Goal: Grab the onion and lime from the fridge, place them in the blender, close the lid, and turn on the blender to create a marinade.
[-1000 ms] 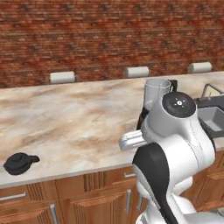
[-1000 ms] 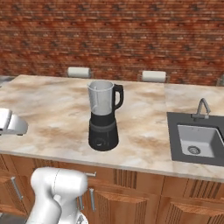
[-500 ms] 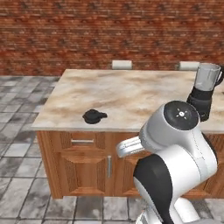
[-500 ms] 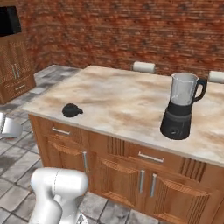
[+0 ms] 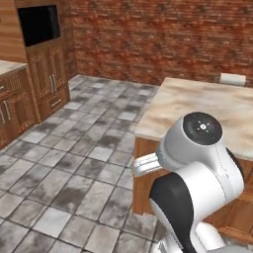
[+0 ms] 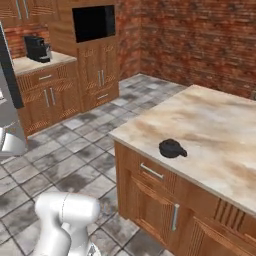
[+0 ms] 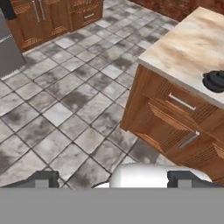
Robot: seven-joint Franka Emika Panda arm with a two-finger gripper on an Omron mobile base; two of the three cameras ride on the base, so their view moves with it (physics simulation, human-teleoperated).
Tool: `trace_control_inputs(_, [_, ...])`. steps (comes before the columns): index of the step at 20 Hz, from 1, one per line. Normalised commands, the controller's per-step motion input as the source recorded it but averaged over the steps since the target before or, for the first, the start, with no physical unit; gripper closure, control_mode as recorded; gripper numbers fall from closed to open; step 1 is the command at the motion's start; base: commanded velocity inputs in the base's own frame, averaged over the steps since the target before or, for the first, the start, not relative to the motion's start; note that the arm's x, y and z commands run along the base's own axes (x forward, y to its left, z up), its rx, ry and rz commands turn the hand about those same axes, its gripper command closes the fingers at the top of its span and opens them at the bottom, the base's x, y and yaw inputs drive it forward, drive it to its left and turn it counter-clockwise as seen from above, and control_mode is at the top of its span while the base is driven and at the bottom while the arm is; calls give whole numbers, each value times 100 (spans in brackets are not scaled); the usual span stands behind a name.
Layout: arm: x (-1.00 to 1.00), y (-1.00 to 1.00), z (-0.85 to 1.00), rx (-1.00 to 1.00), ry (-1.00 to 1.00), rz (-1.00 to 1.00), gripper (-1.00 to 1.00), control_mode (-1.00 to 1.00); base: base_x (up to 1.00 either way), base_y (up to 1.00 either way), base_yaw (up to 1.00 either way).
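Hand view: lid (image 7: 215, 81) well beyond hand (image 7: 113, 180).

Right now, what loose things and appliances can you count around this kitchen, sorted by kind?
Black blender lid on the island: 1
Coffee machine on the side counter: 1
Built-in dark oven: 1
Total: 3

The lid (image 6: 171, 148) lies on the marble island counter (image 6: 210, 130) near its corner.

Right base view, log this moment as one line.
stage: base near island corner | lid: on island counter, near edge | gripper: open, empty, over floor
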Motion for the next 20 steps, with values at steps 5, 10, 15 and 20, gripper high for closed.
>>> trace_control_inputs(5, [0,0,0,0,0,0,-100,100,82,79,44])
trace_control_inputs(10, [0,0,0,0,0,0,-100,100,93,61,40])
trace_control_inputs(15, [0,0,0,0,0,0,-100,100,100,3,35])
trace_control_inputs(20, [0,0,0,0,0,0,-100,100,100,0,39])
